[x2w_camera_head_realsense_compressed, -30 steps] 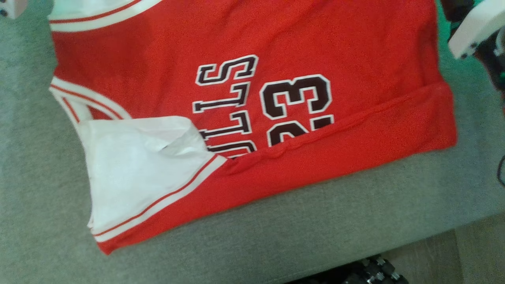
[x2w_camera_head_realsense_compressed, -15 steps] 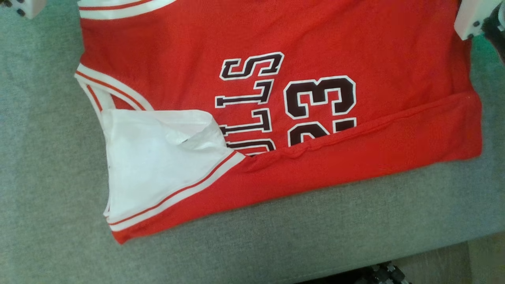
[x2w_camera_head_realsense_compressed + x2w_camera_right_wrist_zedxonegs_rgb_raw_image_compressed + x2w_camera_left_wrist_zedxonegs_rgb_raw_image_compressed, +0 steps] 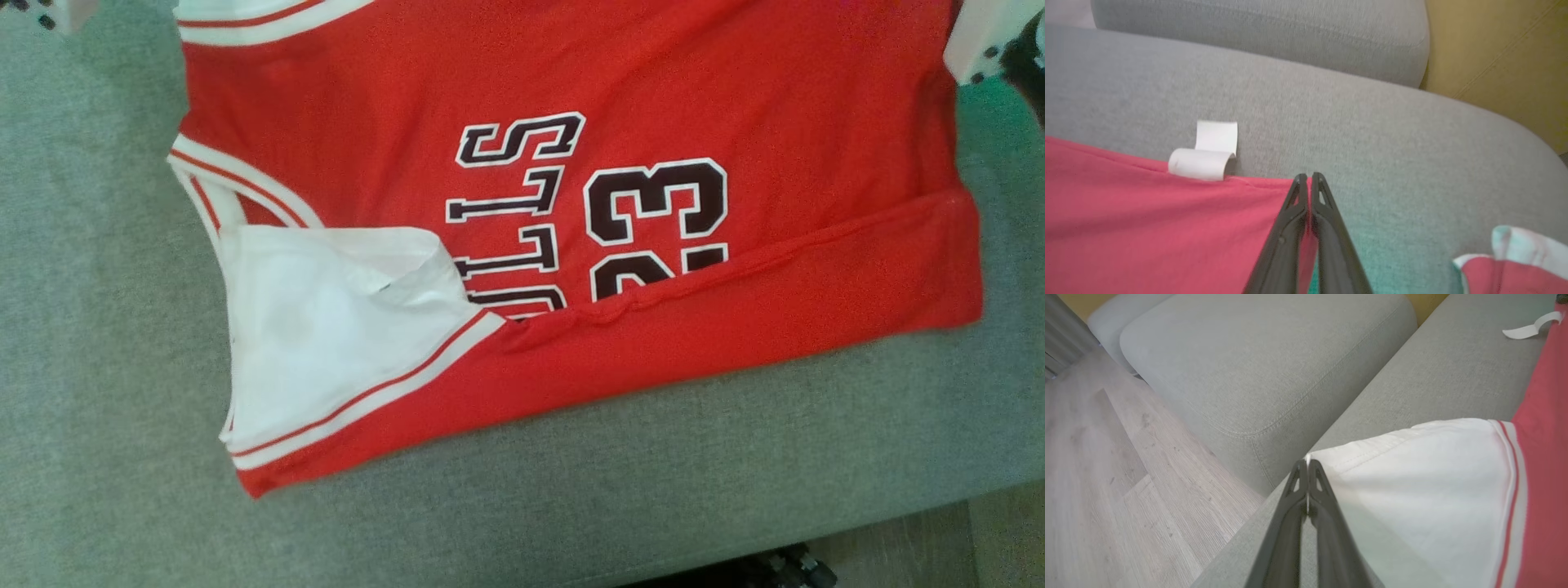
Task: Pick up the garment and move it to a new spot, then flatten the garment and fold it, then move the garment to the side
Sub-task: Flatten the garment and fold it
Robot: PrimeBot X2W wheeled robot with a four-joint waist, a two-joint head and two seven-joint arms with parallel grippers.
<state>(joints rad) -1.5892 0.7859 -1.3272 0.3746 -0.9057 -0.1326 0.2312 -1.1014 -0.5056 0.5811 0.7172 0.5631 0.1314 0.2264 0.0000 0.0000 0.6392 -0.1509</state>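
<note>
Nearest me run a strip of wood floor (image 3: 1006, 539) and the front edge of the grey sofa (image 3: 571, 506). One red jersey (image 3: 653, 73) lies spread on the seat. Its long axis runs left to right across my head view, with the armholes and white trim toward my left and the hem toward my right. The near edge is folded up over the front, covering part of the print. Four letters, U-L-L-S, and two digits, 23, read sideways, their tops toward my left. At the near left, one white panel (image 3: 326, 351) is turned out.

The pale casings of my two arms sit at the far corners of the head view, and the jersey's far edge is where my two claws are. My left claw (image 3: 1307, 463) is pinched shut on the corner of a white part of the jersey, and a sliver of cloth shows between its fingers. My right claw (image 3: 1308, 177) is clamped tight on the red hem edge, with red fabric between its fingers.

The head view supplies the lettering. The left wrist camera supplies a second grey cushion block (image 3: 1257, 359) beyond the seat, with floor beside it. The right wrist camera supplies one curled white tag (image 3: 1202, 163) touching the hem, the back cushion (image 3: 1257, 36) farther off, and a yellow wall (image 3: 1494, 61) beyond. It also catches a scrap of red-and-white cloth (image 3: 1506, 269) at its lower right; I cannot tell whether that belongs to the jersey.
</note>
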